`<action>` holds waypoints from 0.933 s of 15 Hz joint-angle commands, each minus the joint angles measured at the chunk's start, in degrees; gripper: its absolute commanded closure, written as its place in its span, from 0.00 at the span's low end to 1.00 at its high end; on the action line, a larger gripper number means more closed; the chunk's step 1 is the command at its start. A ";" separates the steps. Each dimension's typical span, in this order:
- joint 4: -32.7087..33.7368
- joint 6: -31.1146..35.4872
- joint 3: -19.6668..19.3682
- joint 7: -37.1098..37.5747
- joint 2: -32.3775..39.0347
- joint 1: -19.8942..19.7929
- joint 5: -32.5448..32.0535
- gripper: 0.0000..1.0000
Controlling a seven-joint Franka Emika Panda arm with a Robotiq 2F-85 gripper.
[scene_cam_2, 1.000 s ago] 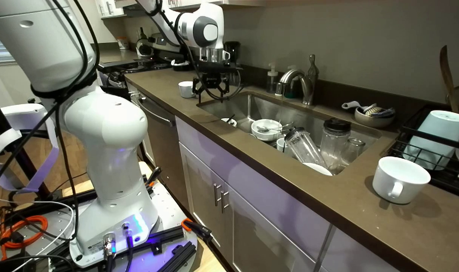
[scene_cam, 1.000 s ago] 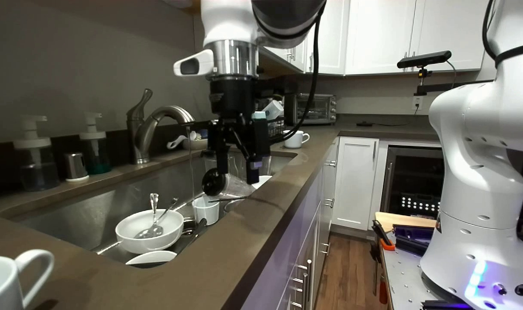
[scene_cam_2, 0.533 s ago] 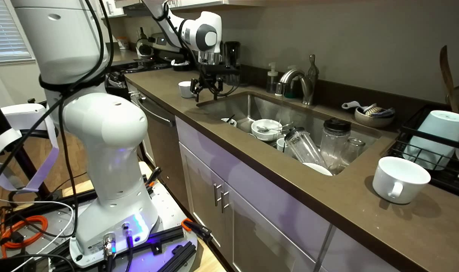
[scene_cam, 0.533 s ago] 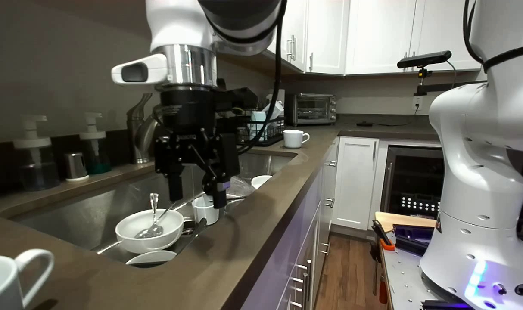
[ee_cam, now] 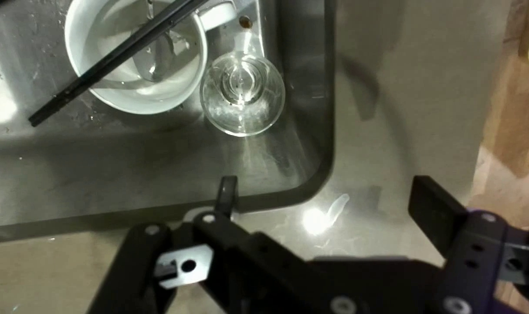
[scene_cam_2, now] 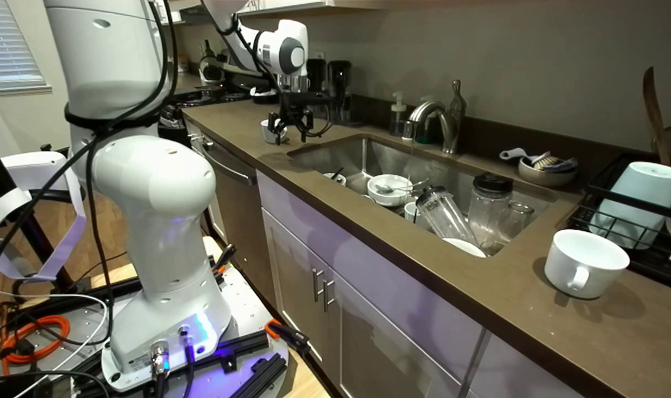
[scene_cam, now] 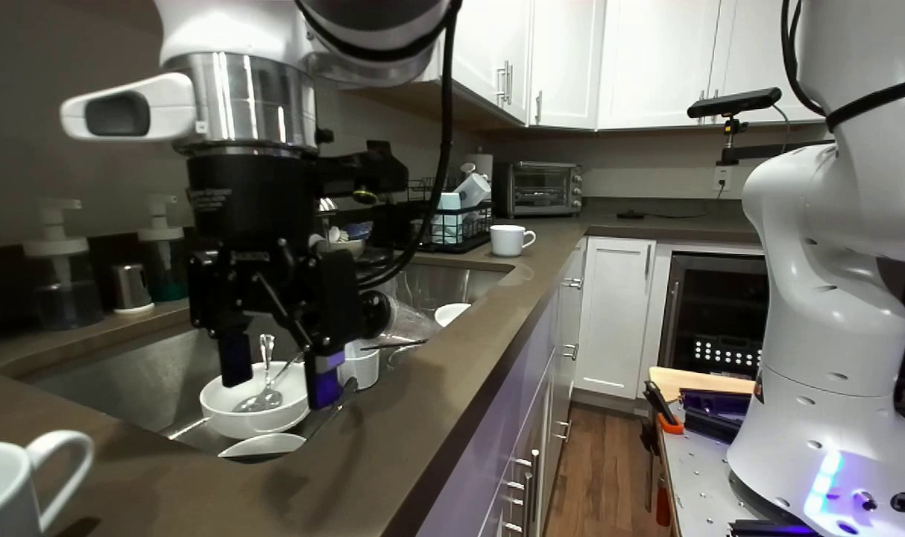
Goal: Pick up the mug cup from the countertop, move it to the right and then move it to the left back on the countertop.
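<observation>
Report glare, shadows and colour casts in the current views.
Wrist view: white glare on the countertop outside a corner of the sink; in an exterior view, soft shadows on the countertop, below the open gripper in the picture; in an exterior view, violet tint across the cabinet front.

The grey-brown countertop [scene_cam_2: 512, 287] is stretching around a steel sink [scene_cam_2: 391, 161]. On a clock face centred on that sink in an exterior view, a wide white mug [scene_cam_2: 584, 265] is standing upright at four o'clock, just beside a black dish rack [scene_cam_2: 653, 271] that is sitting at three. A beige bowl [scene_cam_2: 544, 176] is resting between two and three, a faucet [scene_cam_2: 450, 128] is rising at one, two pump bottles [scene_cam_2: 397, 119] are standing between eleven and twelve, and a second white mug [scene_cam_2: 266, 132], partly hidden, is standing at ten.
</observation>
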 commanded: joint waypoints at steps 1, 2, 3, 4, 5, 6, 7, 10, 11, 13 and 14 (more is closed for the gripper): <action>3.43 0.73 1.27 6.53 2.81 -0.37 -5.67 0.00; 4.12 0.50 1.31 7.68 3.14 -0.48 -7.03 0.00; 4.79 0.14 1.36 7.89 3.17 -0.82 -7.24 0.00; 5.22 -1.12 1.70 6.29 2.64 -1.46 -5.39 0.00; 3.66 -0.24 1.93 6.06 2.45 -1.38 -5.64 0.00; 3.99 -0.29 1.91 6.06 2.49 -1.47 -5.64 0.00; 3.96 -0.29 1.93 6.06 2.51 -1.52 -5.63 0.00; 2.24 1.08 1.23 6.62 1.26 -1.99 -7.31 0.00; 0.96 1.45 1.00 4.91 0.14 -2.95 -6.18 0.00; -0.13 1.54 0.65 3.22 -0.96 -4.32 -5.34 0.00; -0.78 1.48 0.56 1.55 -1.76 -5.23 -4.35 0.00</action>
